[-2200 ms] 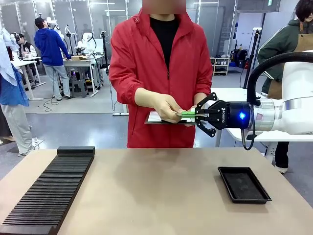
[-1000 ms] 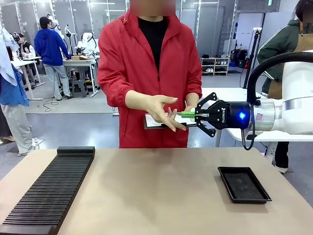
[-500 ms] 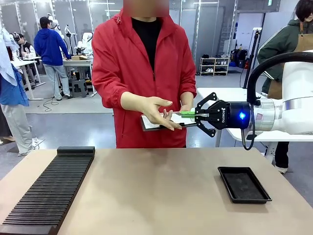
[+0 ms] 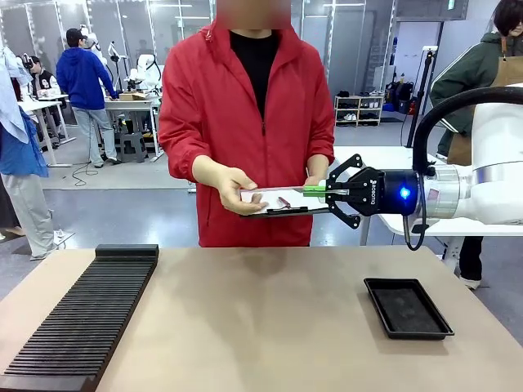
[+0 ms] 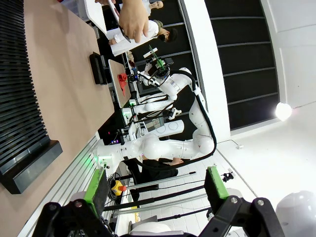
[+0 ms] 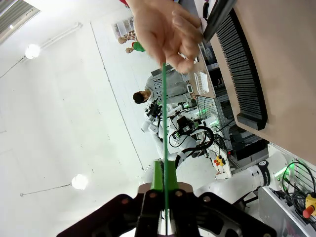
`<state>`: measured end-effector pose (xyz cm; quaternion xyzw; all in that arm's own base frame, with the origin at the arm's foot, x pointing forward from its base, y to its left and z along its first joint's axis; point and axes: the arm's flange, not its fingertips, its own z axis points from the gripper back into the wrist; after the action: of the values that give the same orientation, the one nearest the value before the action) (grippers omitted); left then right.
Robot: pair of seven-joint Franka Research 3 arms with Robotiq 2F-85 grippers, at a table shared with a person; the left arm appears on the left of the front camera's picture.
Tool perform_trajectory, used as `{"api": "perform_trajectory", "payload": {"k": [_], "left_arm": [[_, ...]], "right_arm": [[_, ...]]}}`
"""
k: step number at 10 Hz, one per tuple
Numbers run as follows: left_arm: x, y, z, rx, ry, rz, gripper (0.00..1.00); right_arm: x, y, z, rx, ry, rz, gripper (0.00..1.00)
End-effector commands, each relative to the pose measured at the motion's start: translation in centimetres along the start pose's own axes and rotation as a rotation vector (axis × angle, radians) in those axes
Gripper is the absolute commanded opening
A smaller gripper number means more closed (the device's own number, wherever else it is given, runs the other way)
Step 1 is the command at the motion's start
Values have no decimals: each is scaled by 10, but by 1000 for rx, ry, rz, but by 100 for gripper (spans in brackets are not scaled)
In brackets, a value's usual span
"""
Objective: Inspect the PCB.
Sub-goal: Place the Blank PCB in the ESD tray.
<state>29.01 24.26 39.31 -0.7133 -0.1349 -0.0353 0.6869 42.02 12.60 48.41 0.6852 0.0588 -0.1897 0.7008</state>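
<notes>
The right gripper [image 4: 320,192] is holding the PCB [image 4: 314,190] edge-on, closed on it between its green pads, high above the tabletop [image 4: 261,318] and on the person's side of the black tray [image 4: 408,307]. In the right wrist view the PCB [image 6: 164,128] is showing as a thin green line that is running from the fingers up to the person's hand [image 6: 165,30], which is touching its far end. In the front view the person is standing across the tabletop from the tray and is holding a white clipboard [image 4: 274,200] just under the board, with one hand [image 4: 237,192] at the side of the clipboard that is farther from the tray.

The left gripper [image 5: 155,190] is standing open with nothing between its green pads, looking along the tabletop toward the tray [image 5: 97,68]. A black slotted rack [image 4: 86,314] is lying on the tabletop, well apart from the tray.

I am judging that the step in hand is the presenting of the board for inspection: the robot is offering it and the person is checking it against the clipboard. The next move is probably calling for a steady hold, without tilting, until the person is finishing, and then for a careful lowering toward the tray
</notes>
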Motion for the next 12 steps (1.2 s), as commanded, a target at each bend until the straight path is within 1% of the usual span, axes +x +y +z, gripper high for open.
{"api": "perform_trajectory", "payload": {"k": [1,2,3,5,6,7,8,9,12], "left_arm": [[-1,-1,0,1,-2,-2,100],[-1,-1,0,1,-2,-2,100],[-1,-1,0,1,-2,-2,100],[-1,-1,0,1,-2,-2,100],[-1,-1,0,1,-2,-2,100],[-1,-1,0,1,-2,-2,100],[-1,-1,0,1,-2,-2,100],[-1,-1,0,1,-2,-2,100],[-1,-1,0,1,-2,-2,100]], "right_arm": [[0,0,0,0,-4,1,0],[0,0,0,0,-4,1,0],[0,0,0,0,0,0,3],[-12,4,44,-82,-61,192,3],[-14,5,64,-96,-60,242,3],[-11,3,81,-112,-76,271,3],[-3,-3,96,-100,-63,243,3],[6,-14,112,-173,-73,285,3],[35,-51,148,-226,-102,314,3]]}}
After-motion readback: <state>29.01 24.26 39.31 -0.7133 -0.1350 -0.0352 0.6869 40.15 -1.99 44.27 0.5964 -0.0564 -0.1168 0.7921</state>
